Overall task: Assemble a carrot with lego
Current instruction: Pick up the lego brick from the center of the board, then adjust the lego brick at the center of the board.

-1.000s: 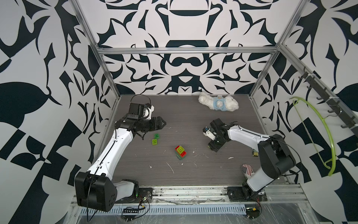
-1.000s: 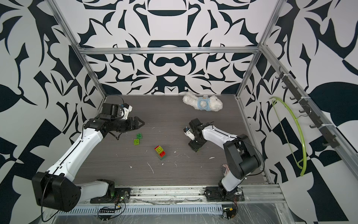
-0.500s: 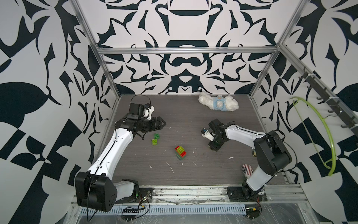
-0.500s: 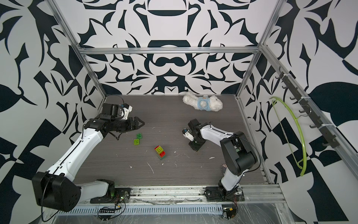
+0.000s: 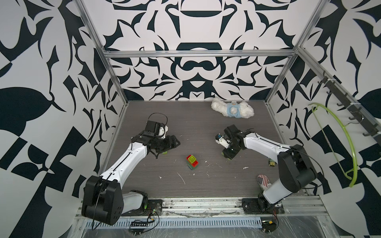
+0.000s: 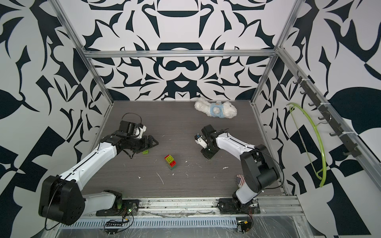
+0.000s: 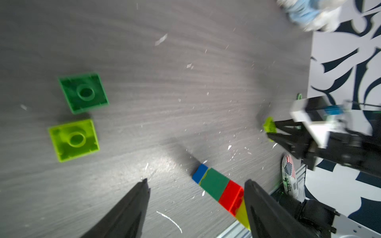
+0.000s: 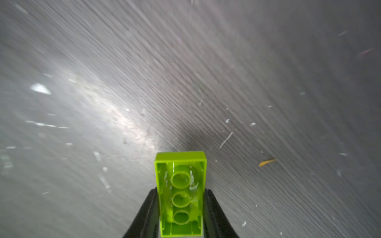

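**Cell check: right jaws loaded, left jaws free**

Surface: dark grey wood-grain table (image 5: pixel 206 127), scattered w/ white flecks; black-and-white patterned walls (image 5: pixel 191 24) on three sides.

Right gripper (image 8: pixel 181 190): jaws clenched on a lime oblong brick (image 8: pixel 181 195). It is gripped across its long sides w/ the hollow underside facing the wrist cam. One end pokes out past the jaw tips. In both top views the gripper points down at the table and the brick is mostly hidden beneath it; contact w/ the table can't be judged.

Left gripper (image 5: pixel 174 142): jaws spread, nothing between them, hanging low over the table. A dark green square brick (image 7: pixel 83 92) and a lime square brick (image 7: pixel 74 140) lie ahead of the jaw tips, underside up. They sit just beside each other, apart from the fingers.

Carrot stack (image 5: pixel 192 161): upright on the table, approx. between the two grippers, well apart from both sets of jaws. Layers per left wrist view: blue base, thin lime, dark green, red, lime on top.

Other: white plush toy (image 5: pixel 232 110) by the far wall, well beyond the right jaws.
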